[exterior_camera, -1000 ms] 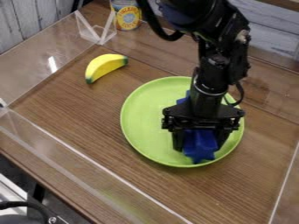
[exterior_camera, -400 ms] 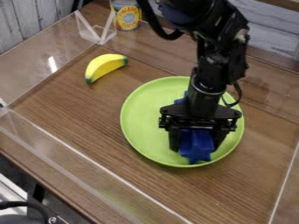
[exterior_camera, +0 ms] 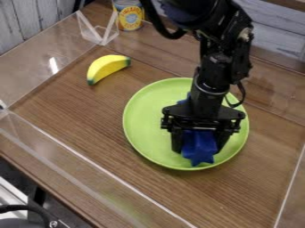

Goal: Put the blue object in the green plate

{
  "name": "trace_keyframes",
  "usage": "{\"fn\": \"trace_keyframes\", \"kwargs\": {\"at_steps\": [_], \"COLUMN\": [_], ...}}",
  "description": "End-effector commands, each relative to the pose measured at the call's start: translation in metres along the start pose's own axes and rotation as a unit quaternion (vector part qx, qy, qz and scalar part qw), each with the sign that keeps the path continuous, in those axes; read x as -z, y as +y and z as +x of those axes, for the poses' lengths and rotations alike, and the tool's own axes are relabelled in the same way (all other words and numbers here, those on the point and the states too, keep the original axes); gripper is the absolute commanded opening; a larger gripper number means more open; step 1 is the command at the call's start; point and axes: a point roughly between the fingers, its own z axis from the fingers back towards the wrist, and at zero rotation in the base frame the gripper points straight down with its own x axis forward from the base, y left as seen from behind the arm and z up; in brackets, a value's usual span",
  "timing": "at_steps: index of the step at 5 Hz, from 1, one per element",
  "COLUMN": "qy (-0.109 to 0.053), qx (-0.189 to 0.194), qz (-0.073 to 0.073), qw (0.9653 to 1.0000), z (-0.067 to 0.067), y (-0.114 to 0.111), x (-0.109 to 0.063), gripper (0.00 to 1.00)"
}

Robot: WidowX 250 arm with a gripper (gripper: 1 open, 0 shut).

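Note:
The green plate (exterior_camera: 149,118) lies on the wooden table right of centre. The blue object (exterior_camera: 201,150) rests on the plate's front right part, between the fingers of my black gripper (exterior_camera: 201,135). The gripper points straight down over the plate, its fingers standing on either side of the block. The block's upper end is partly hidden by the gripper body. I cannot tell whether the fingers still press on the block or stand slightly apart from it.
A yellow banana (exterior_camera: 106,68) lies on the table to the plate's upper left. A clear plastic wall (exterior_camera: 71,169) rims the table. A yellow-labelled container (exterior_camera: 128,16) stands at the back.
The gripper and the blue block have shifted very slightly left and down onto the plate. Nothing else has moved.

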Motion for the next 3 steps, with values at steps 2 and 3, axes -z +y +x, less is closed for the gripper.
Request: {"fn": "trace_keyframes", "kwargs": {"at_steps": [2, 3], "qy": [-0.016, -0.016], "qx": [-0.005, -0.005], "qz": [-0.017, -0.018], "qw": [0.9997, 0.9997], "z": [0.0115, 0.0131], "y": [-0.0018, -0.0015], "x": [-0.0121, -0.0124], "gripper": [0.0, 0.0]}}
